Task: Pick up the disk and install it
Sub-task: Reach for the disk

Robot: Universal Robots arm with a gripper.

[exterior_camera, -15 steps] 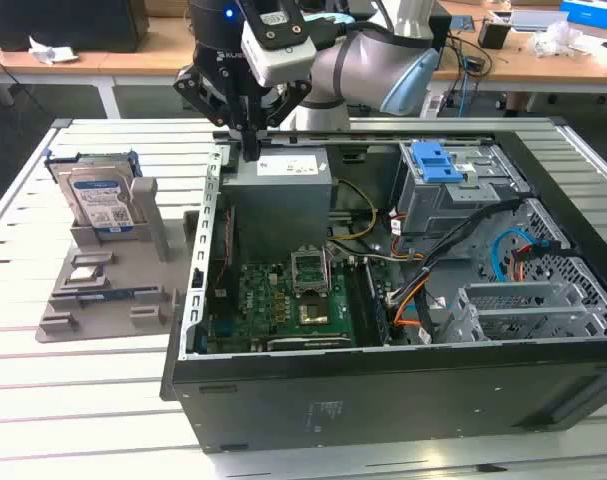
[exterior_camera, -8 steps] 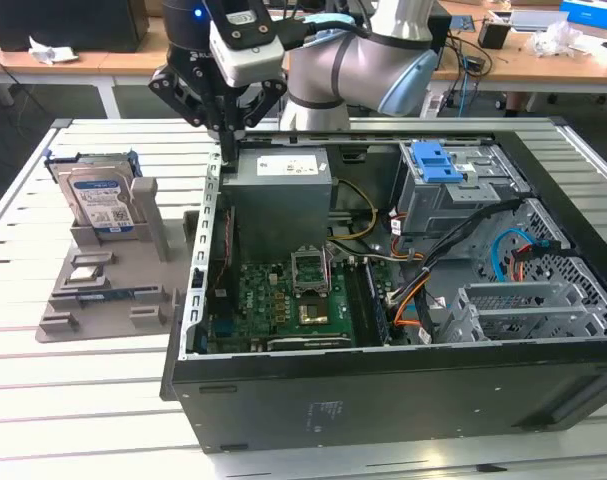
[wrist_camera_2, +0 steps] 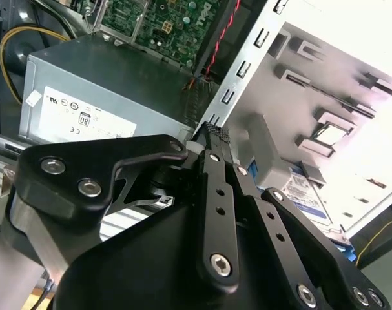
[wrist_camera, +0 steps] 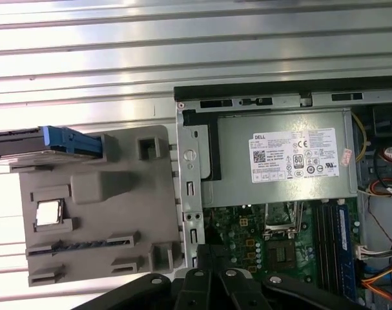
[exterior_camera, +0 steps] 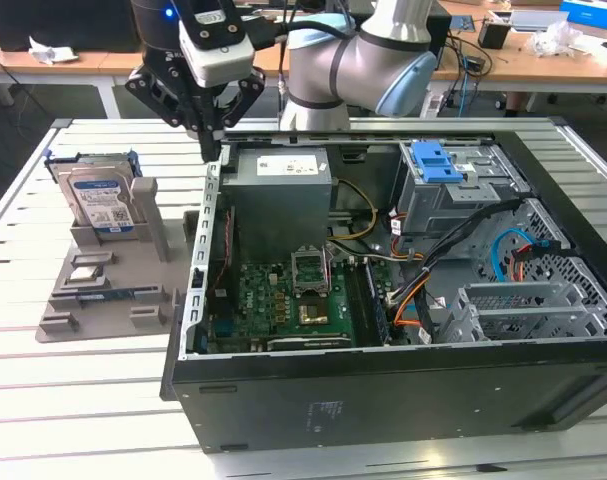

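Note:
The disk point(exterior_camera: 101, 200), silver with a white-and-blue label and a blue frame, stands upright in a grey holder point(exterior_camera: 133, 290) on the slatted table, at the exterior view's left. My black gripper point(exterior_camera: 212, 150) hangs shut and empty over the back left corner of the open computer case point(exterior_camera: 383, 390), to the right of the disk and apart from it. In the first wrist view the disk point(wrist_camera: 41, 143) shows edge-on beside the holder point(wrist_camera: 105, 194), with the gripper point(wrist_camera: 208, 252) over the case wall. The second wrist view has the gripper point(wrist_camera_2: 214, 132) with the disk point(wrist_camera_2: 309, 194) beyond it.
Inside the case sit a grey power supply box point(exterior_camera: 280, 190) with a white sticker, a green mainboard point(exterior_camera: 283, 300), a drive cage with a blue latch plate point(exterior_camera: 433, 160) and loose cables point(exterior_camera: 423, 290). A small chip point(exterior_camera: 88, 262) lies on the holder. Desks stand behind the table.

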